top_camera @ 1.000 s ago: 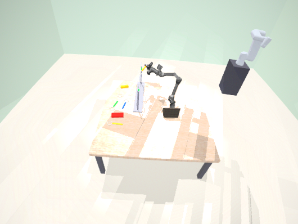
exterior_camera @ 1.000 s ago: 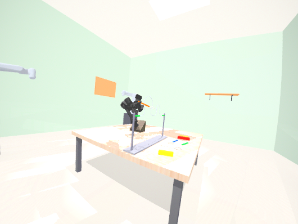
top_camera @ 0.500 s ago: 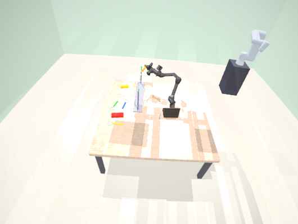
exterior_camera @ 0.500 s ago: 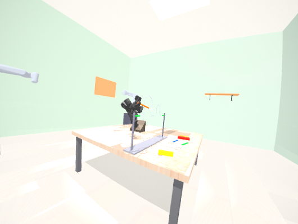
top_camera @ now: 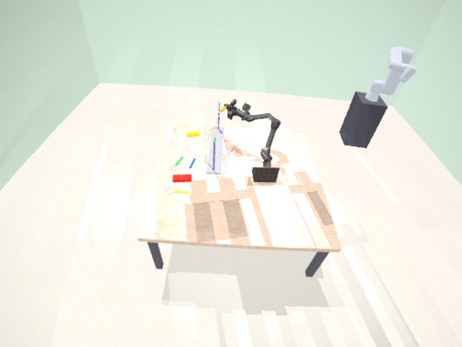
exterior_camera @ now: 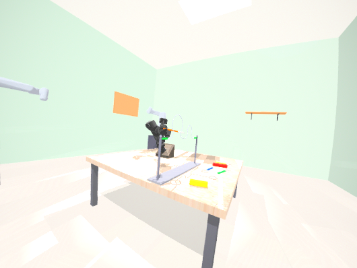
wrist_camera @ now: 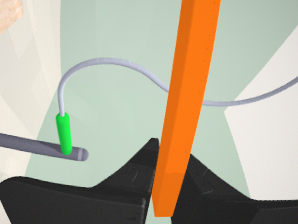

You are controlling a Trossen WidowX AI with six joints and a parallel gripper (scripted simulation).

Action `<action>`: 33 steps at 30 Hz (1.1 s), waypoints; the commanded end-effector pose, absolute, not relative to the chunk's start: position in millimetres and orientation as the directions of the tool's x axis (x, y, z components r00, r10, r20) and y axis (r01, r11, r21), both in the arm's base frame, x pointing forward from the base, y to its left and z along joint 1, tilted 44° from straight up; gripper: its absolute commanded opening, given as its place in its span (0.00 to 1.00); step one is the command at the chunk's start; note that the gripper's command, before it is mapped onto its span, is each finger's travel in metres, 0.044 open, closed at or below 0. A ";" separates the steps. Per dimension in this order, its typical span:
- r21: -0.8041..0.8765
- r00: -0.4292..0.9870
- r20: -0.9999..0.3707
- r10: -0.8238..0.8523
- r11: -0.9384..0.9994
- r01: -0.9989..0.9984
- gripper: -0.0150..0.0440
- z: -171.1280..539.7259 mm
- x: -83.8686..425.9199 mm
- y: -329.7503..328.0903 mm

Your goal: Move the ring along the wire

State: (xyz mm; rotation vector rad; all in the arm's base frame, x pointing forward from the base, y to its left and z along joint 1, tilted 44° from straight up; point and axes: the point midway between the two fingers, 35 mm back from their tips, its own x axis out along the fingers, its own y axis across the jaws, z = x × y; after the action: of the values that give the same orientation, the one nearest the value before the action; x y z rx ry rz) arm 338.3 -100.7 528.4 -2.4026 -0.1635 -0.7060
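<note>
My gripper (top_camera: 227, 107) (exterior_camera: 164, 128) (wrist_camera: 161, 145) is shut on the orange handle (top_camera: 223, 109) (exterior_camera: 172, 130) (wrist_camera: 189, 85), above the stand's base. The handle runs out of the top of the wrist view, so the ring is hidden there; in the top and exterior views it is too faint to tell whether the wire passes through it. The grey wire (wrist_camera: 106, 61) (exterior_camera: 178, 115) curves up from a green part (wrist_camera: 64, 134) (exterior_camera: 164, 139) at one post (wrist_camera: 30, 143) (exterior_camera: 159, 158) (top_camera: 218, 119) and passes behind the handle in the wrist view. The other post (exterior_camera: 196, 151) (top_camera: 214, 156) has its own green part (exterior_camera: 195, 137) (top_camera: 214, 139).
The stand's base (top_camera: 213, 171) (exterior_camera: 178, 172) lies on the table. Beyond it lie a yellow block (top_camera: 193, 134) (exterior_camera: 199, 183), a red block (top_camera: 182, 178) (exterior_camera: 219, 165), and green (top_camera: 179, 160), blue (top_camera: 193, 163) and yellow (top_camera: 181, 192) handles. Another pale arm (top_camera: 392, 80) stands off the table.
</note>
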 end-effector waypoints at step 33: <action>-0.975 0.915 0.219 -0.338 -0.100 0.196 0.00 413.1 356.5 -159.9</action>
State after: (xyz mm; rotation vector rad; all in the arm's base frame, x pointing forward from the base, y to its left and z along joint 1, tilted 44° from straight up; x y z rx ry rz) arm 356.3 -159.5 422.7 -1.6702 0.0958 -0.4677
